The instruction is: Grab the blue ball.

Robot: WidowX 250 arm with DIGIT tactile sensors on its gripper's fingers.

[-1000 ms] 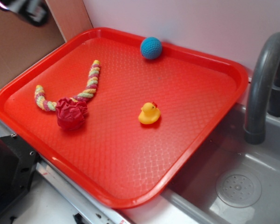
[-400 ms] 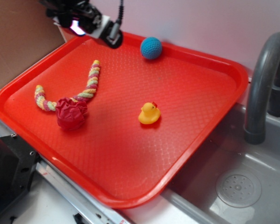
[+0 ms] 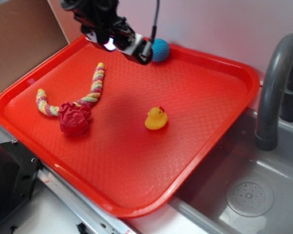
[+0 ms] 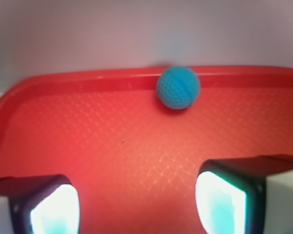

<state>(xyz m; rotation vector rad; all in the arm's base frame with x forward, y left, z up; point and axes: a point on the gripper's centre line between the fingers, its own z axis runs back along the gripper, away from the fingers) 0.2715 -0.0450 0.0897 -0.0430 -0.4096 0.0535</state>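
The blue ball [image 4: 178, 87] rests against the back rim of the red tray [image 3: 212, 56], untouched, with the gripper [image 4: 136, 204] spread wide and empty, hovering short of it. Risk: the ball sits right of centre between the fingers, so a finger may nudge it rolling along the rim. Against the earlier frame, the gripper has advanced from the tray's back-left corner to just beside the ball; nothing else has shifted.
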